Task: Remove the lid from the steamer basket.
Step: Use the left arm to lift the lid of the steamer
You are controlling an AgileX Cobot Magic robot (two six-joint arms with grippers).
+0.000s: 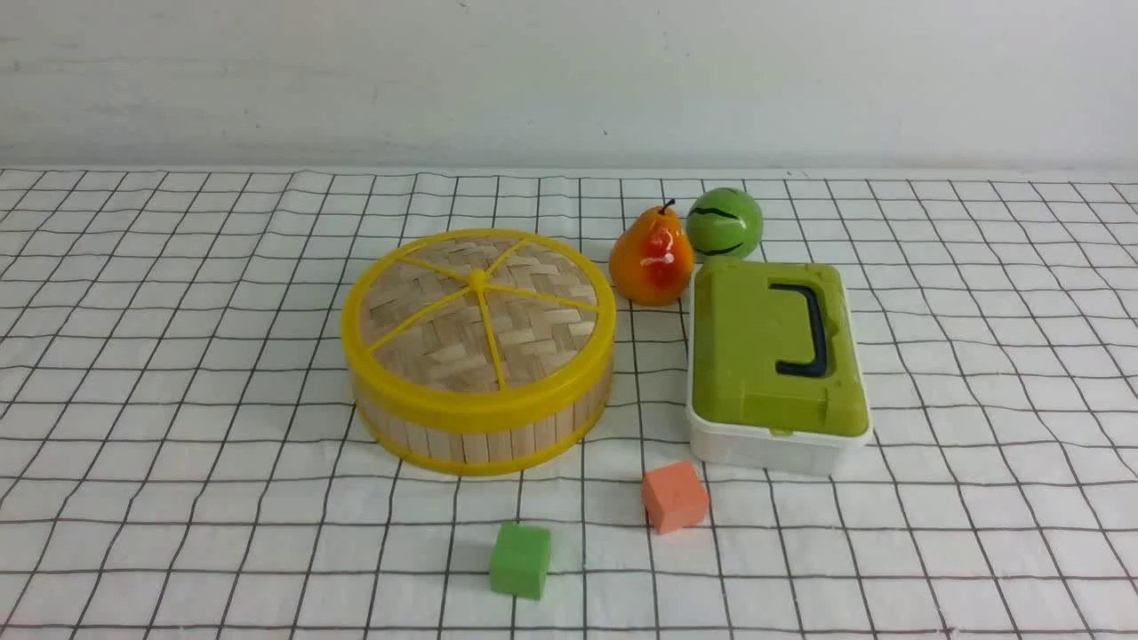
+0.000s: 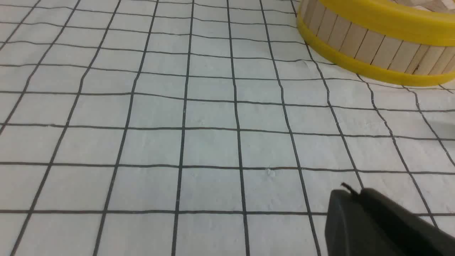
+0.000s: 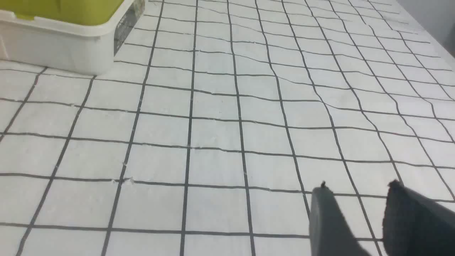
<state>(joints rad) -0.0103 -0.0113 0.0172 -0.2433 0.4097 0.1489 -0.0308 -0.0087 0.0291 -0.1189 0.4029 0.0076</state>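
Note:
The steamer basket point(image 1: 480, 431), a round tub of light wooden slats with yellow rims, stands mid-table with its lid point(image 1: 480, 311) seated on top, woven bamboo under yellow spokes. Neither arm shows in the front view. In the left wrist view the basket's side point(image 2: 373, 46) lies well beyond my left gripper point(image 2: 350, 193), whose dark fingers are pressed together, shut and empty, over bare cloth. In the right wrist view my right gripper point(image 3: 357, 188) stands open with cloth showing between its fingers, holding nothing.
A white box with a green lid and dark handle point(image 1: 773, 356) sits right of the basket, its corner point(image 3: 71, 42) in the right wrist view. Behind are a pear point(image 1: 652, 260) and a green ball point(image 1: 724, 222). In front lie an orange cube point(image 1: 675, 496) and a green cube point(image 1: 520, 560).

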